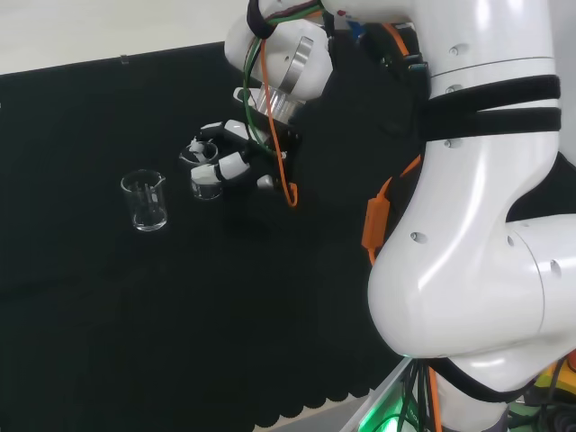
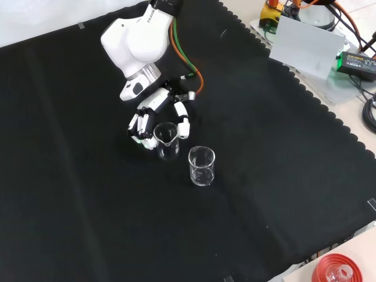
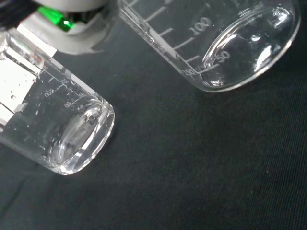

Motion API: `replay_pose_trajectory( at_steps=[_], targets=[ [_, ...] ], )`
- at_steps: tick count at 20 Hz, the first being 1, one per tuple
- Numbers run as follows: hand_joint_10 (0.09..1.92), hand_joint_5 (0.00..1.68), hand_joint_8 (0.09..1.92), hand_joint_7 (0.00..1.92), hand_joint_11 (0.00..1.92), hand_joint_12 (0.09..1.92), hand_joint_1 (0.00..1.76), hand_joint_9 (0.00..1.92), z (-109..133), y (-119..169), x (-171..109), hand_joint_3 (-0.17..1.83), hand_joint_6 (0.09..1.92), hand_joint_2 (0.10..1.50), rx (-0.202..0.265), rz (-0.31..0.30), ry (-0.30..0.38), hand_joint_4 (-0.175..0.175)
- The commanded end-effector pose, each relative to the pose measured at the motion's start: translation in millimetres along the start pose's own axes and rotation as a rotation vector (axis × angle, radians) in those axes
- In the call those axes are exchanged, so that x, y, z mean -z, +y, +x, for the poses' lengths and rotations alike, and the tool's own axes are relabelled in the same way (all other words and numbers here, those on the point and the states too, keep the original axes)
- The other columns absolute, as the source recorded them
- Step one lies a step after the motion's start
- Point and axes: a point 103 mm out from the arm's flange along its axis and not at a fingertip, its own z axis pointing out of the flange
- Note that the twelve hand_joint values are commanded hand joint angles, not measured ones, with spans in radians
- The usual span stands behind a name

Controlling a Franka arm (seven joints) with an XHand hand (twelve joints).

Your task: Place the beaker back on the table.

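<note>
1. Front view, reading left to right: the hand [image 2: 154,120] is reaching down from the white wrist link, its fingers [image 2: 141,128] curling round the left side of the held beaker [image 2: 167,141] while the thumb [image 2: 183,120] is closing on its right side. So the hand is wrapping the glass, not spreading flat.
2. The held beaker is sitting upright, at or just above the black cloth [image 2: 88,205]; I cannot tell from these views whether its base is actually touching.
3. Just to the right and slightly nearer the camera, a second beaker [image 2: 201,165] is standing free, close beside the held one but apart from it.
4. Head view, left to right: the second beaker [image 1: 146,200] is standing alone on the cloth [image 1: 108,297], then the held beaker [image 1: 206,183] is showing inside the hand [image 1: 236,155], with the arm's big links further right.
5. Wrist view: both glasses are appearing large (graduation marks visible, both looking empty); the held beaker [image 3: 230,43] is likely the nearer one, though I cannot say so for sure.
6. Judgement on the step in hand: the placing is looking nearly complete. Doing it well is meaning keeping the glass level, settling the base fully before uncurling, then opening fingers and thumb together and lifting straight up, away from the neighbouring beaker.
</note>
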Motion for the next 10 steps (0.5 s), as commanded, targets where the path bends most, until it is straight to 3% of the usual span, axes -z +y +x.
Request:
replay_pose_trajectory(
  at_steps=[1,10],
  targets=[
    [0.62,0.48,0.09,0.87,0.16,1.35,0.78,0.61,4.2,-2.2,-1.7,0.41,0.80,0.58,0.018,0.010,-0.056,-0.054],
    [0.64,0.43,0.09,0.80,0.10,1.35,0.77,0.54,8.2,-5.1,8.1,0.40,0.72,0.58,0.020,-0.005,-0.082,-0.063]
  ],
)
